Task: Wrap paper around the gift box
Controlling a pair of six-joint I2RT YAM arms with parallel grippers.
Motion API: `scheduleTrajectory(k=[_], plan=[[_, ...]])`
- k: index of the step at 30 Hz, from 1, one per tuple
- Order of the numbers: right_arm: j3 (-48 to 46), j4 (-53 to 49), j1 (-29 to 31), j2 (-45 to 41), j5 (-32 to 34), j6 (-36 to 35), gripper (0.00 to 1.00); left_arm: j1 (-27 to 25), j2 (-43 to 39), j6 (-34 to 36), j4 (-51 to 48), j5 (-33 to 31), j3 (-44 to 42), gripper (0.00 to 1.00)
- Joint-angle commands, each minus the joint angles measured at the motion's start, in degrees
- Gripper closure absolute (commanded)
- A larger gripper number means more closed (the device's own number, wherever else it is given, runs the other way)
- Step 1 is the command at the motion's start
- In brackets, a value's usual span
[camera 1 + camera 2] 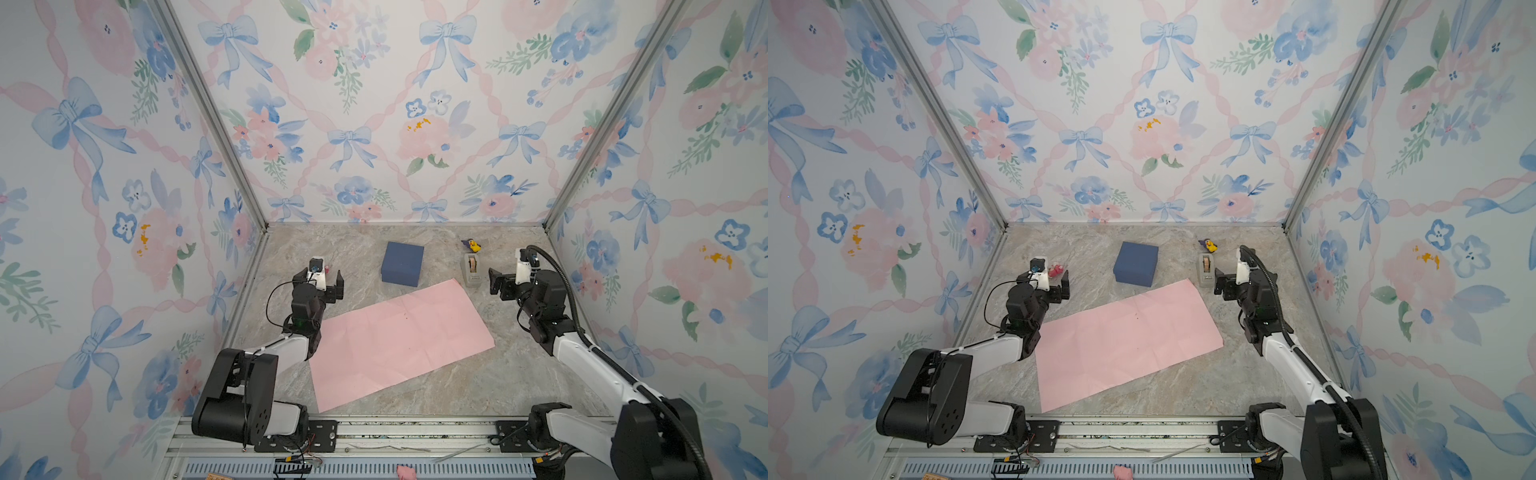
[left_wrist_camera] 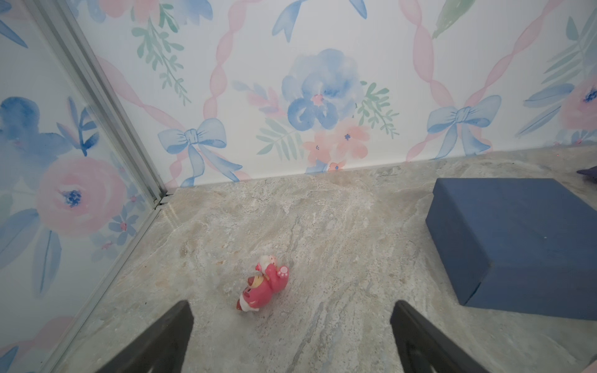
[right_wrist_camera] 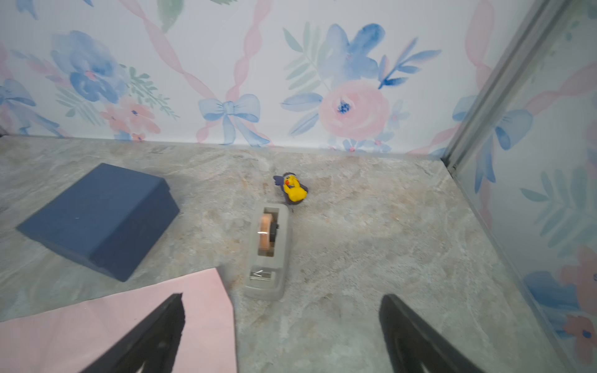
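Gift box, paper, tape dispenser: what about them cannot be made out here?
- gift box: contents, hidden by its closed top in every view; the left wrist view's edge cuts it off.
- paper: underside, flat against the table; in both top views the left arm covers one corner.
- tape dispenser: any loose tape end, too small in top views, blurred in the right wrist view.

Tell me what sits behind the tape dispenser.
A small yellow-and-purple duck figurine stands just behind the tape dispenser, on the table. Nothing there is covered; whether they touch is unclear.
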Motion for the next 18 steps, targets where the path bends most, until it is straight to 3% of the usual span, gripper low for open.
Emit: scheduleTrajectory(k=[1,8,12,18], plan=[[4.8,-24.3,10.61,-2.41,3.46,0.66,0.04,-1.31,-1.47,-4.38,-14.99,0.18,4.35,0.03],[10.15,-36.27,38.39,0.64,7.71,13.88,0.03,-1.84,-2.68,-14.74,-35.74,1.92,9.95,0.05],[10.23,-34.22,51.35,5.05,8.85,22.7,0.01,-1.77,-3.59,-17.25,-41.36,3.72,9.96,0.04],[13.87,-26.57,62.98,19.03,4.66,28.83,0.08,-0.94,-3.35,-20.33,-42.86,6.07,9.86,0.04]])
